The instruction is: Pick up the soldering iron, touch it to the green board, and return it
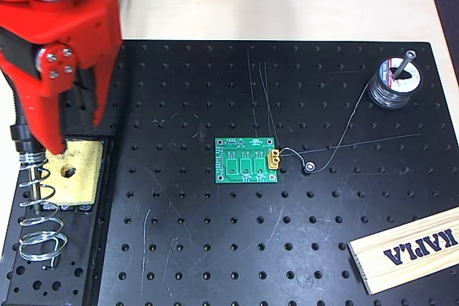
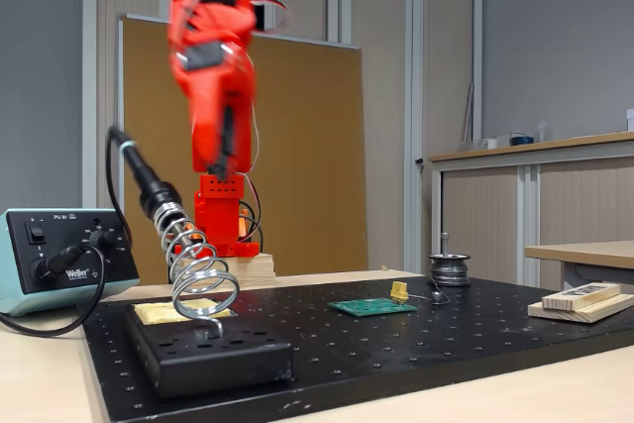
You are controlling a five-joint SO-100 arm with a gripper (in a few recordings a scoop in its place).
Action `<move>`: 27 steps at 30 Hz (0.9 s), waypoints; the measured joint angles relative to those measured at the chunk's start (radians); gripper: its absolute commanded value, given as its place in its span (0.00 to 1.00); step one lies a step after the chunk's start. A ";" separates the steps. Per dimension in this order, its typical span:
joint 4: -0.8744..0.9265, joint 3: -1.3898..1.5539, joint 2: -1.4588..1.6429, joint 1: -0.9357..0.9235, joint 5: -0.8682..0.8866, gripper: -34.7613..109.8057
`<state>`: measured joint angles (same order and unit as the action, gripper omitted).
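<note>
The soldering iron (image 1: pixel 21 139) rests in its silver coil holder (image 1: pixel 39 216) at the left edge, its black handle (image 2: pixel 142 175) sticking up and back out of the coil. My red gripper (image 1: pixel 75 134) hangs above the holder and the sponge, just right of the handle and not touching it. Its jaws stand apart with a dark gap and nothing between them. In the fixed view the gripper (image 2: pixel 223 167) points down behind the coil. The green board (image 1: pixel 247 160) lies flat in the middle of the black plate, with its yellow connector on the right edge; it also shows low in the fixed view (image 2: pixel 371 306).
A yellow sponge (image 1: pixel 77 171) sits in the holder base. A solder spool (image 1: pixel 396 82) stands at the back right, its wire trailing to the board. A wooden KAPLA block (image 1: pixel 409 249) lies at the front right. The Weller control box (image 2: pixel 59 260) stands left of the plate (image 1: pixel 215 263).
</note>
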<state>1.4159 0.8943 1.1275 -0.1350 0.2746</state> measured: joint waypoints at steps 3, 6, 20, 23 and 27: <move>-0.018 0.040 0.037 0.028 0.000 0.33; -0.037 0.103 0.100 0.071 0.000 0.30; -0.313 1.072 0.764 0.132 -0.018 0.24; -0.364 1.250 0.893 0.133 -0.029 0.24; -0.383 1.450 1.069 0.133 -0.114 0.24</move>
<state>1.0324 2.3439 2.1967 -0.0015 0.1611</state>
